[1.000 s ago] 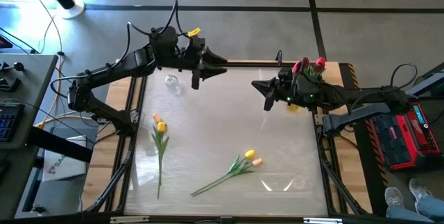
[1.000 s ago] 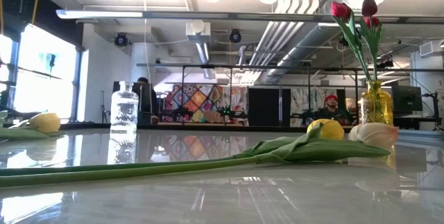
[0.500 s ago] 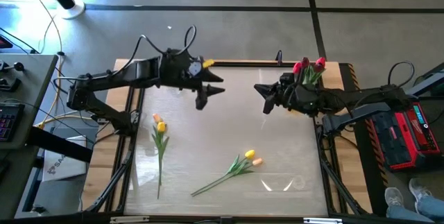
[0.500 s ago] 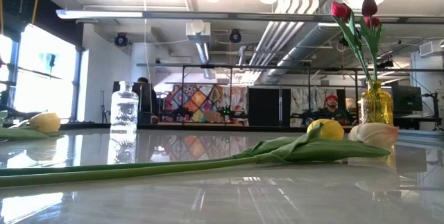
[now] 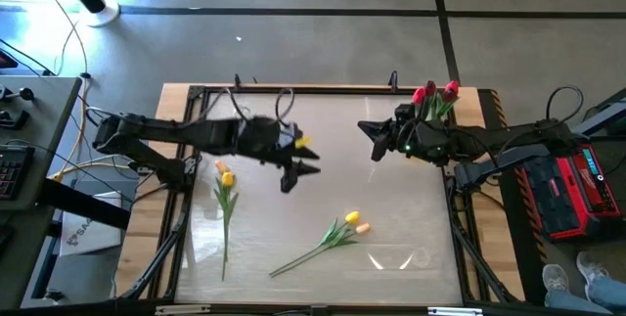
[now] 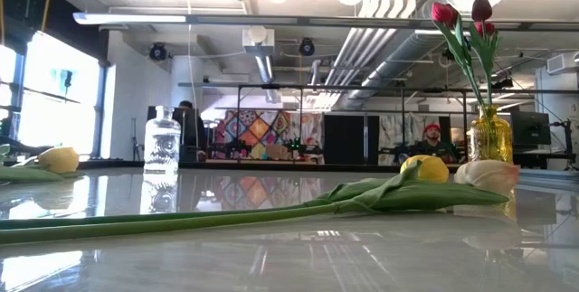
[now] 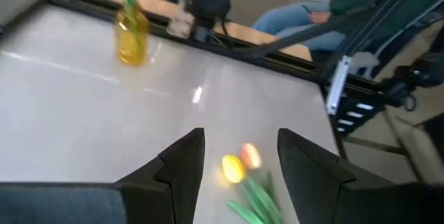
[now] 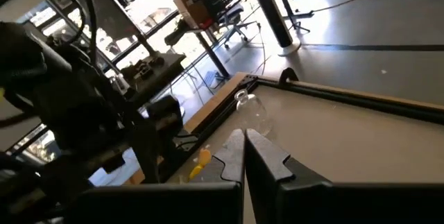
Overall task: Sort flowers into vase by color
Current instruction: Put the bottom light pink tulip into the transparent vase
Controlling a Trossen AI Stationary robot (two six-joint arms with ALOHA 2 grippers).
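Table [image 5: 293,248]: pale glossy top within a dark frame.

Amber vase [image 5: 421,148]: stood at the table's right edge, red tulips [image 5: 435,92] already placed in it.

Clear glass bottle [image 6: 163,143]: stood near the left rear of the table, empty; hidden under the left arm in the high view.

Yellow-and-orange tulip pair [image 5: 354,222]: laid near the front centre, stems trailing to the left front.

Second yellow tulip pair [image 5: 226,173]: laid at the left.

Left gripper [image 5: 296,172]: held above mid-table, fingers part open, nothing carried; the central pair is framed between them.

Right gripper [image 5: 370,138]: parked beside the amber vase, fingers pressed together, empty.

Step judged: approach to the central yellow pair. Next called for: descent over the stems, closure, lift.
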